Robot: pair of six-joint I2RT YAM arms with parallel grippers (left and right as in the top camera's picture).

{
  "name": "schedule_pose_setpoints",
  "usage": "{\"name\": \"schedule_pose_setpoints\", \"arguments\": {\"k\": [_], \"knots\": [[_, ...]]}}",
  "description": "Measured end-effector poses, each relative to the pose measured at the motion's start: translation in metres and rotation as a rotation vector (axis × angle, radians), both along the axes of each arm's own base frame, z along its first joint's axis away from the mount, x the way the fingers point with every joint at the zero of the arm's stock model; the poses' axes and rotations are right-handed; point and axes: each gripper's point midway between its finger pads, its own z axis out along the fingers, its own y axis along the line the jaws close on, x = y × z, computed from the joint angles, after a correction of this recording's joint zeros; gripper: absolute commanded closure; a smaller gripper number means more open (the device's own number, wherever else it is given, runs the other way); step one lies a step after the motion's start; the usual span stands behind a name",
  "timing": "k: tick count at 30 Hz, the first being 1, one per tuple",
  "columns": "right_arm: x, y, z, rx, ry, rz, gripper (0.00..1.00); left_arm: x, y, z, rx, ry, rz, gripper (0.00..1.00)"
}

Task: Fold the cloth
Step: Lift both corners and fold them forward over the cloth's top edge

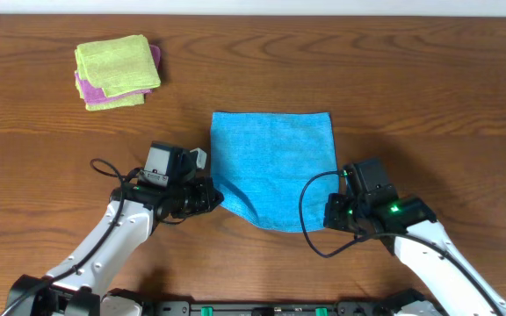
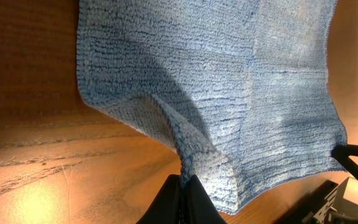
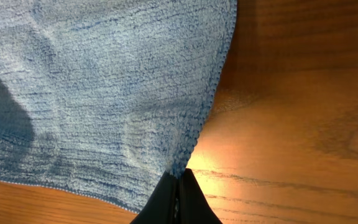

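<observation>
A blue cloth (image 1: pixel 275 162) lies on the wooden table, its far edge flat and its near edge lifted and sagging. My left gripper (image 1: pixel 215 197) is shut on the cloth's near left edge; in the left wrist view the cloth (image 2: pixel 229 81) bunches into a ridge at the fingertips (image 2: pixel 184 180). My right gripper (image 1: pixel 330 213) is shut on the cloth's near right corner; in the right wrist view the cloth (image 3: pixel 104 81) runs up and left from the fingertips (image 3: pixel 178 177).
A folded stack of yellow-green and pink cloths (image 1: pixel 117 72) sits at the far left of the table. Bare wood (image 1: pixel 446 105) surrounds the blue cloth. The arms' cables loop near both grippers.
</observation>
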Motion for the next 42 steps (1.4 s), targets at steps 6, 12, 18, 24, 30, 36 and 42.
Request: {"name": "schedule_pose_setpoints", "arguments": {"k": [6,12,18,24,30,36,42], "knots": [[0.012,-0.002,0.016,-0.025,-0.038,-0.011,0.98,0.004,-0.001,0.007,0.0,-0.003,0.0,0.94],[0.036,-0.003,0.041,-0.04,-0.13,-0.028,0.98,0.025,-0.005,0.028,-0.005,-0.07,0.007,0.94],[0.044,-0.019,0.042,-0.057,-0.143,-0.094,0.98,0.04,-0.003,0.039,0.017,-0.118,0.025,0.94],[0.054,-0.024,0.046,-0.047,-0.176,-0.125,0.98,0.043,0.003,0.04,0.047,-0.117,0.045,0.94],[0.069,-0.011,0.057,0.021,-0.243,-0.114,0.98,0.047,0.011,0.039,0.063,-0.115,0.072,0.94],[0.081,-0.004,0.063,0.058,-0.292,-0.098,0.99,0.05,0.011,0.044,0.059,-0.127,0.075,0.94],[0.093,0.002,0.056,0.055,-0.306,-0.063,0.99,0.056,0.01,0.047,0.057,-0.146,0.091,0.94]]}}
